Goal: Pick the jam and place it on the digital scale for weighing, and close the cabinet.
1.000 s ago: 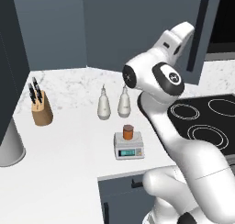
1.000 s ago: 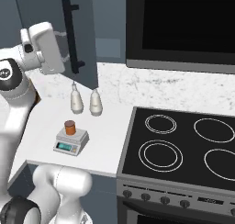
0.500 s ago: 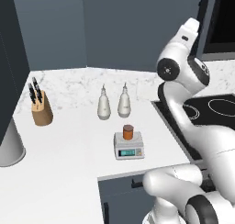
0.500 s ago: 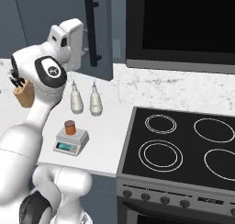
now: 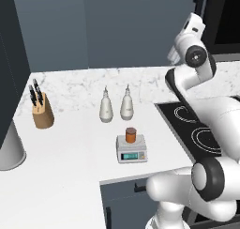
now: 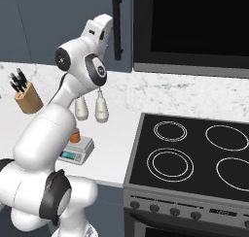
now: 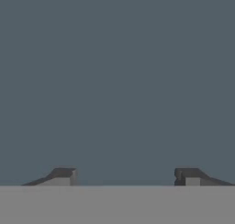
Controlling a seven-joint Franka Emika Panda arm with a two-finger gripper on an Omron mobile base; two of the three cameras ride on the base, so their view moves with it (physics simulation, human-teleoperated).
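Note:
The jam (image 5: 131,135), a short orange-brown jar with a dark lid, stands upright on the digital scale (image 5: 131,154) on the white counter. In the right base view my arm hides the left part of the jam (image 6: 75,135), and the scale (image 6: 78,151) shows beside it. My gripper (image 7: 125,177) is raised high, facing the slate-blue cabinet door (image 7: 119,81) at very close range. Its fingertips (image 7: 64,176) stand apart with nothing between them. The hand (image 6: 101,28) sits just left of the black bar handle (image 6: 116,27). The door looks flush with the cabinet front.
Two white pear-shaped bottles (image 5: 106,111) stand behind the scale. A knife block (image 5: 41,111) is at the back left and a pale cylinder (image 5: 9,150) at the left edge. The black cooktop (image 6: 194,153) and oven (image 6: 194,27) lie to the right.
My arm has swung to the right with the hand against the cabinet door. The door and its handle have swung right with it, to flush. Jam and scale have not moved.

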